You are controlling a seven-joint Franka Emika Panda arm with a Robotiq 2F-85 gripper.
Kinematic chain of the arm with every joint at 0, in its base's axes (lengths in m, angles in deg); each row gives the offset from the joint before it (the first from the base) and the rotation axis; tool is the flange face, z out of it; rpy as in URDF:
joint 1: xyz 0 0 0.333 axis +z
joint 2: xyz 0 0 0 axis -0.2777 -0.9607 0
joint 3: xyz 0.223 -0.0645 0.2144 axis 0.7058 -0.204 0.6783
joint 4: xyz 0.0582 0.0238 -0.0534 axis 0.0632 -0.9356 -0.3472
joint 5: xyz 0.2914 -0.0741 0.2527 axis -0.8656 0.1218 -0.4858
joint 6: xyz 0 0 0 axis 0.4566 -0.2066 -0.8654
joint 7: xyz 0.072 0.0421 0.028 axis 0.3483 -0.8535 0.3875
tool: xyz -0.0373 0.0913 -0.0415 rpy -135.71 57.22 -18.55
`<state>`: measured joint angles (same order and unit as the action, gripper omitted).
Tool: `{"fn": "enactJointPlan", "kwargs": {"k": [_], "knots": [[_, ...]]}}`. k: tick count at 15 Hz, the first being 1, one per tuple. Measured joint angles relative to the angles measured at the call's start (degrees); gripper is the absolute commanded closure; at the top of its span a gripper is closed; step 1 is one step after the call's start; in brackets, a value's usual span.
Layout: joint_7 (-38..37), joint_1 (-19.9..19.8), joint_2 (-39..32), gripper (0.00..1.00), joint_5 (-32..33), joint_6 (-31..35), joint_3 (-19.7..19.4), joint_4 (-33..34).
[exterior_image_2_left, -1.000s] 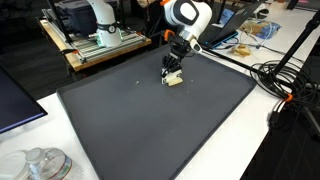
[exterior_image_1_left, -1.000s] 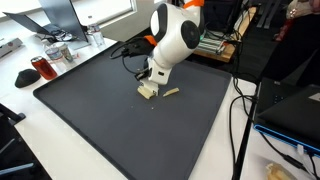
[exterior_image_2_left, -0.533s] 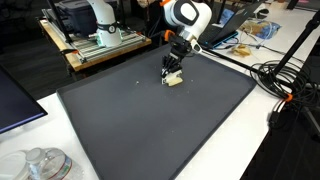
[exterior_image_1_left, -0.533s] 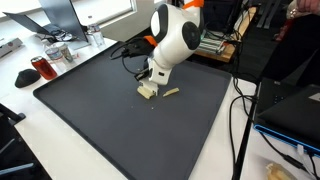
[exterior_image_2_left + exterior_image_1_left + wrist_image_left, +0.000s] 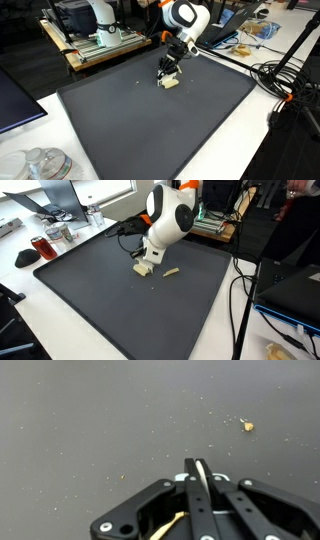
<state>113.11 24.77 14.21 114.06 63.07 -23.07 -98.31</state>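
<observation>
My gripper (image 5: 146, 263) hangs low over the dark grey mat (image 5: 110, 305), its fingers pressed together on a thin pale beige piece (image 5: 199, 473). That piece (image 5: 143, 270) shows just under the fingertips in both exterior views, at or just above the mat; whether it touches I cannot tell. A small tan stick (image 5: 171, 272) lies on the mat just beside the gripper. In the wrist view the black fingers (image 5: 193, 495) fill the lower half and a tan crumb (image 5: 247, 426) lies ahead on the mat. The gripper (image 5: 170, 74) and its pale piece (image 5: 171, 83) sit near the mat's far part.
A red cup (image 5: 43, 248) and a glass jar (image 5: 62, 234) stand beyond the mat's edge. Cables (image 5: 240, 295) run along one side. A wooden cart with a machine (image 5: 95, 40), more cables (image 5: 285, 85) and a clear lid (image 5: 40, 165) border the mat.
The gripper has shifted a little sideways, away from the tan stick, carrying the pale piece with it. The fingers stayed shut.
</observation>
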Motion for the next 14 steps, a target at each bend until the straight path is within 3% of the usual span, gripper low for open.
{"fn": "enactJointPlan", "kwargs": {"k": [14], "knots": [[0.0, -1.3, -0.1, 0.99, -0.6, -0.9, -0.3, 0.1]]}}
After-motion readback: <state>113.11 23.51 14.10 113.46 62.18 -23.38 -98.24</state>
